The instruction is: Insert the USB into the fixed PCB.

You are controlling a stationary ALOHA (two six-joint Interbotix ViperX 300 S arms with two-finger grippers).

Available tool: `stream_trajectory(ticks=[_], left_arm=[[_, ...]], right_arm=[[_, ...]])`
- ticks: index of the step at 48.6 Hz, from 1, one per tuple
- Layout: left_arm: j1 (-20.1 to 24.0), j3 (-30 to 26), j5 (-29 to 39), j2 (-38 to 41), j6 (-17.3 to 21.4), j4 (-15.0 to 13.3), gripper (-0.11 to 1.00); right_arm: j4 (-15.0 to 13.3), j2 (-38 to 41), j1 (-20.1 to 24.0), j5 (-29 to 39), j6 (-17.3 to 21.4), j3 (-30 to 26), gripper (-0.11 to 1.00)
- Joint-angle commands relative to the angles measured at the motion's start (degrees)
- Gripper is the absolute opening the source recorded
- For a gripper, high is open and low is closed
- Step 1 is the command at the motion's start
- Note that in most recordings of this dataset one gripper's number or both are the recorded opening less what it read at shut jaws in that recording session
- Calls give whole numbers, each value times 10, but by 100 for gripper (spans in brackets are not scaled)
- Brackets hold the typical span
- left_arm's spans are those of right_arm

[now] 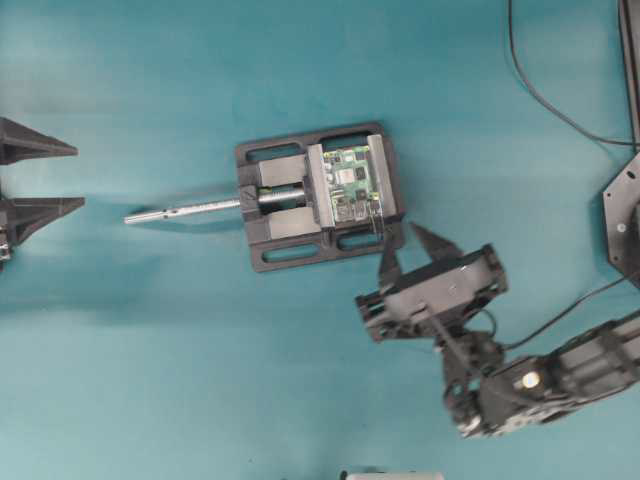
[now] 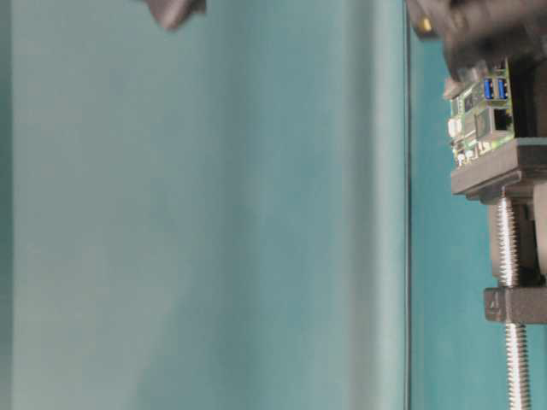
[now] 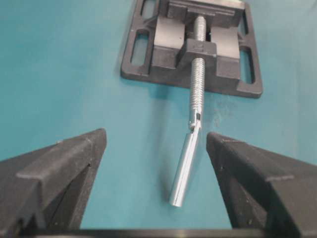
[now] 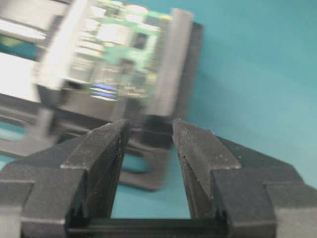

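Observation:
The fixed PCB (image 1: 350,185), green with silver ports, sits clamped in a black vise (image 1: 300,255) at the table's middle. It also shows in the table-level view, PCB (image 2: 479,124), and blurred in the right wrist view, PCB (image 4: 119,39). My right gripper (image 1: 410,250) is open and empty just off the vise's lower right corner, its fingertips pointing at the board's near edge; right gripper (image 4: 149,125). My left gripper (image 1: 78,177) stands wide open at the far left, empty; left gripper (image 3: 156,136). I cannot make out the USB in any view.
The vise's silver threaded rod (image 1: 185,211) sticks out leftward towards my left gripper; its smooth handle (image 3: 187,161) lies on the teal table between the left fingers' line of sight. A black cable (image 1: 540,95) curves across the top right corner.

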Motion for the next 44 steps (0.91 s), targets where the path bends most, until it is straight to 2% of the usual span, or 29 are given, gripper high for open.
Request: stream_trajectory(ticks=[1, 7, 13, 22, 35, 44], left_arm=[[1, -7, -5, 8, -6, 2, 98], [0, -7, -5, 8, -6, 2, 98], [0, -7, -5, 8, -6, 2, 98], [0, -7, -5, 7, -6, 2, 98], [0, -7, -4, 7, -6, 2, 98], [0, -7, -4, 7, -6, 2, 98]], right_arm=[[-14, -50, 1, 25, 4, 36, 49], [-57, -99, -4, 91, 12, 113, 48], [-106, -145, -14, 135, 39, 185, 48], [-205, -230, -37, 196, 77, 298, 48], [-404, -352, -153, 361, 81, 417, 48], [-536, -426, -279, 478, 81, 466, 48]])
